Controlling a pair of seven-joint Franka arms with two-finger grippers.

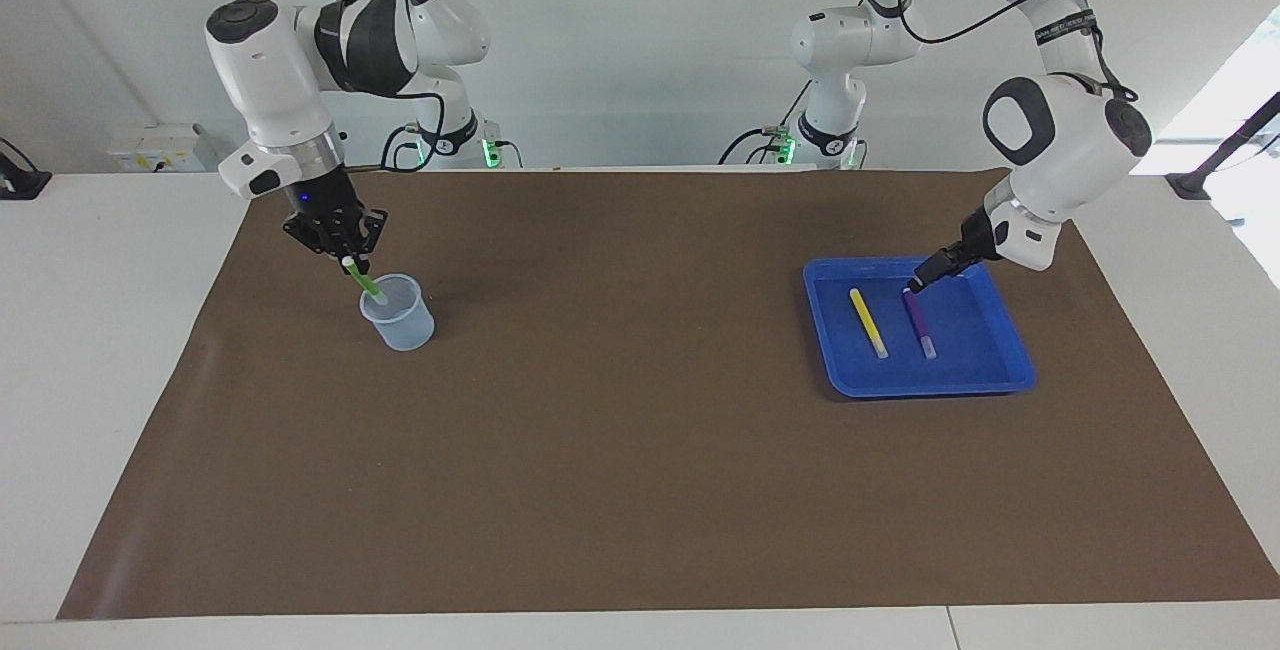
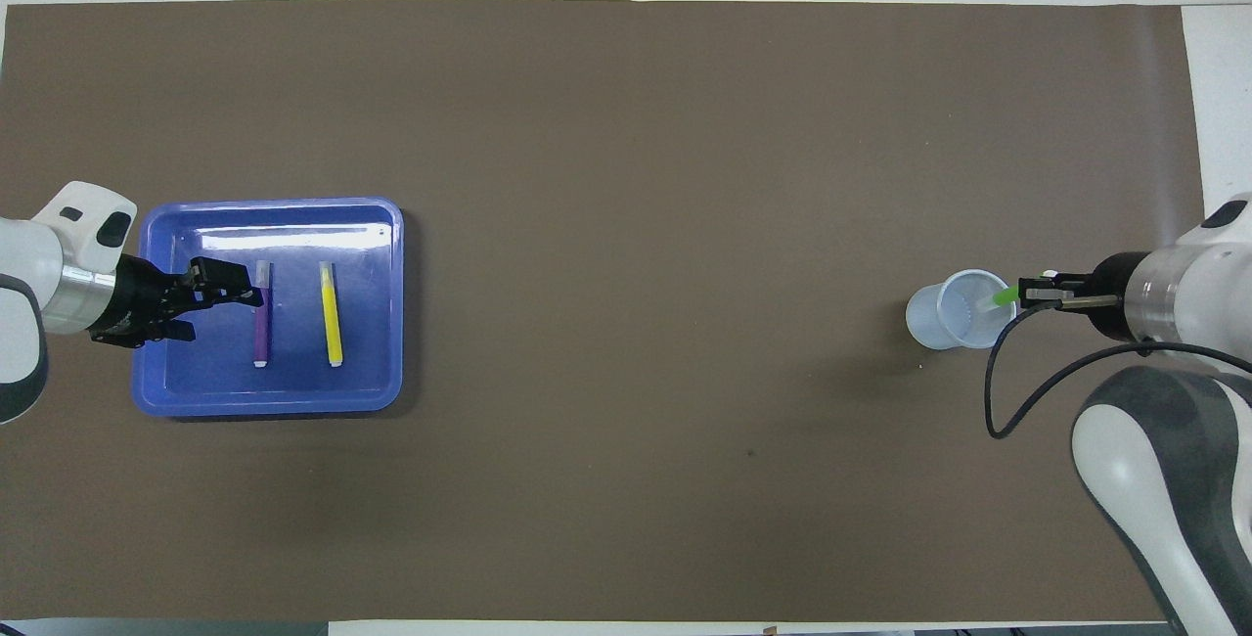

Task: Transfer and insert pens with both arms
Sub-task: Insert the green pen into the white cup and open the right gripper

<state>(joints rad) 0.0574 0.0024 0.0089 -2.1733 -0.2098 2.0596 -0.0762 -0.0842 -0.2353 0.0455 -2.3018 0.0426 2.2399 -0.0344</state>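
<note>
My right gripper (image 1: 347,258) (image 2: 1027,294) is shut on the green pen (image 1: 362,281) (image 2: 1003,297). The pen slants down with its lower tip inside the mouth of the clear plastic cup (image 1: 405,330) (image 2: 919,313). The blue tray (image 1: 970,350) (image 2: 196,372) holds the yellow pen (image 1: 868,322) (image 2: 333,318) and the purple pen (image 1: 920,323) (image 2: 260,323) side by side. My left gripper (image 1: 915,282) (image 2: 240,286) is open and above the tray, at the purple pen's end nearer the robots.
A brown mat (image 1: 640,430) covers most of the white table. The green-lit bases of my own two arms stand at the robots' end. A black cable (image 2: 998,401) loops from the right wrist beside the cup.
</note>
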